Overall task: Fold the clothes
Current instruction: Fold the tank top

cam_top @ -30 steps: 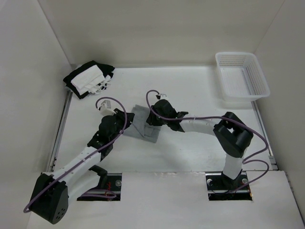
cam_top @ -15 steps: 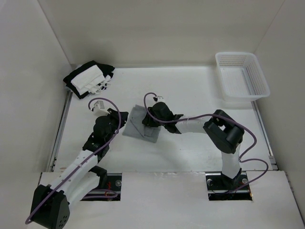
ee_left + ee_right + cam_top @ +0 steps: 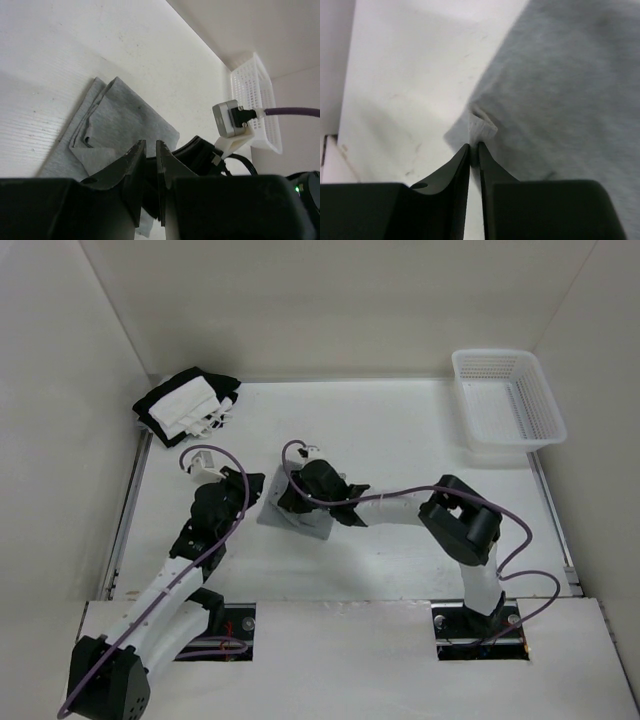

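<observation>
Standing at the near edge of the table (image 3: 420, 570), one sees both arms reach toward the middle, where the grey garment (image 3: 303, 526) lies as a small flattened packet, doubled over on itself. Left gripper (image 3: 150, 167): just beside the packet's left edge, jaws drawn nearly together with only a thin slit and nothing visible between them. From its wrist view the cloth lies ahead and a little to the left, its layered edges showing. Right gripper (image 3: 474, 152): the arm comes in from the right and lies across the packet, tips down at the cloth's edge, jaws likewise almost closed. A small upturned corner of fabric (image 3: 483, 126) stands just past the tips, and whether it is pinched cannot be told. In that wrist view the grey knit fills one side and bare table the other. Judged relation for the next fold: both sets of tips crowd the left side of the packet, the right gripper being the nearer, so a lift there would likely carry that edge back over the rest. Far left corner: a black-and-white bundle (image 3: 188, 405). Far right: a white mesh basket (image 3: 510, 405), well apart from the work
</observation>
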Motion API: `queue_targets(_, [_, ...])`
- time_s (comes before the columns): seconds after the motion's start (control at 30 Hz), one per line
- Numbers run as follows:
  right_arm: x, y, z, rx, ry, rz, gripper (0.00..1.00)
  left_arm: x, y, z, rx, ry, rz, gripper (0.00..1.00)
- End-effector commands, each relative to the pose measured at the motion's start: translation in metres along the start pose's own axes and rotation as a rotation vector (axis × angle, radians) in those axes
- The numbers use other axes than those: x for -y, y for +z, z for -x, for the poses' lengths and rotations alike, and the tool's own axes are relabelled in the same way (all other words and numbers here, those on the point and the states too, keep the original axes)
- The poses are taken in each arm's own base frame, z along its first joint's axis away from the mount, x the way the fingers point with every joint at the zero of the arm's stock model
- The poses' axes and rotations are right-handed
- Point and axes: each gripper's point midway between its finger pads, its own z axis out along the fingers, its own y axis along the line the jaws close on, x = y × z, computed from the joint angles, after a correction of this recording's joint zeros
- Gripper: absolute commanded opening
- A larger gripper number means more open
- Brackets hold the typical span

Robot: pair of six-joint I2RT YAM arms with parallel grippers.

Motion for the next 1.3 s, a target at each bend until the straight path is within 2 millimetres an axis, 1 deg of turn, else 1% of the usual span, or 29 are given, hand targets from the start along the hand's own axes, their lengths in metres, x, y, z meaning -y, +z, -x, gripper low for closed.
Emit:
queue_targets(0.0, [-0.043,0.005,-0.009,-0.031,-0.023,0.122,0.17,0.014,-0.006,0.030,0.073,0.014,-0.041,0.14])
queue_targets(0.03, [-0.053,0.005,-0.018,-0.057,-0.030,0.147,0.20,0.014,-0.007,0.035,0.084,0.012,-0.041,0.14])
queue_targets(0.1, [-0.070,0.005,-0.034,-0.109,-0.047,0.176,0.32,0.015,-0.008,0.041,0.096,0.006,-0.041,0.14])
queue_targets(0.13, [-0.077,0.003,-0.041,-0.133,-0.061,0.186,0.37,0.015,-0.008,0.041,0.097,0.004,-0.043,0.14])
queue_targets(0.17, [-0.083,0.000,-0.045,-0.150,-0.072,0.196,0.38,0.015,-0.008,0.041,0.098,0.001,-0.042,0.14])
queue_targets(0.27, [-0.089,-0.016,-0.041,-0.157,-0.085,0.214,0.41,0.014,-0.007,0.041,0.100,-0.003,-0.038,0.15])
queue_targets(0.3, [-0.086,-0.023,-0.035,-0.143,-0.089,0.212,0.42,0.013,-0.006,0.040,0.098,-0.003,-0.034,0.15])
queue_targets(0.37, [-0.072,-0.036,-0.012,-0.089,-0.085,0.193,0.43,0.014,-0.002,0.036,0.084,-0.003,-0.032,0.15])
queue_targets(0.4, [-0.062,-0.039,-0.003,-0.066,-0.080,0.178,0.40,0.014,0.000,0.033,0.075,-0.003,-0.033,0.15])
queue_targets(0.43, [-0.048,-0.041,0.007,-0.042,-0.068,0.155,0.33,0.016,0.002,0.029,0.063,-0.005,-0.038,0.15])
queue_targets(0.47, [-0.034,-0.041,0.014,-0.028,-0.051,0.132,0.24,0.018,0.005,0.024,0.049,-0.005,-0.044,0.15])
queue_targets(0.5, [-0.024,-0.040,0.014,-0.028,-0.039,0.118,0.17,0.021,0.009,0.018,0.037,-0.006,-0.048,0.15])
queue_targets(0.53, [-0.020,-0.039,0.011,-0.037,-0.035,0.115,0.12,0.023,0.012,0.011,0.024,-0.005,-0.051,0.15])
queue_targets(0.63, [-0.007,-0.033,-0.004,-0.063,-0.029,0.088,0.07,0.025,0.020,-0.009,-0.011,0.002,-0.049,0.15])
queue_targets(0.7, [-0.007,-0.033,-0.025,-0.080,-0.027,0.090,0.06,0.025,0.023,-0.017,-0.025,0.006,-0.045,0.15])
queue_targets(0.77, [-0.002,-0.033,-0.037,-0.068,0.000,0.084,0.05,0.019,0.024,-0.024,-0.035,0.006,-0.033,0.15])
queue_targets(0.87, [0.007,-0.033,-0.050,-0.054,0.041,0.082,0.05,0.000,0.025,-0.041,-0.070,0.014,0.004,0.16])
queue_targets(0.93, [0.011,-0.034,-0.056,-0.053,0.061,0.092,0.07,-0.023,0.026,-0.052,-0.093,0.019,0.054,0.16])
queue_targets(1.0, [0.012,-0.037,-0.057,-0.042,0.062,0.097,0.11,-0.047,0.024,-0.059,-0.104,0.028,0.105,0.16])
queue_targets(1.07, [0.011,-0.041,-0.056,-0.036,0.064,0.101,0.18,-0.065,0.020,-0.061,-0.105,0.020,0.141,0.16])
queue_targets(1.1, [0.010,-0.044,-0.054,-0.035,0.063,0.107,0.22,-0.068,0.017,-0.059,-0.099,0.016,0.144,0.16])
queue_targets(1.17, [-0.001,-0.055,-0.046,-0.022,0.053,0.141,0.31,-0.066,0.011,-0.052,-0.076,0.004,0.125,0.17])
queue_targets(1.27, [-0.021,-0.080,-0.028,0.016,0.015,0.205,0.36,-0.056,0.002,-0.034,-0.025,0.009,0.097,0.22])
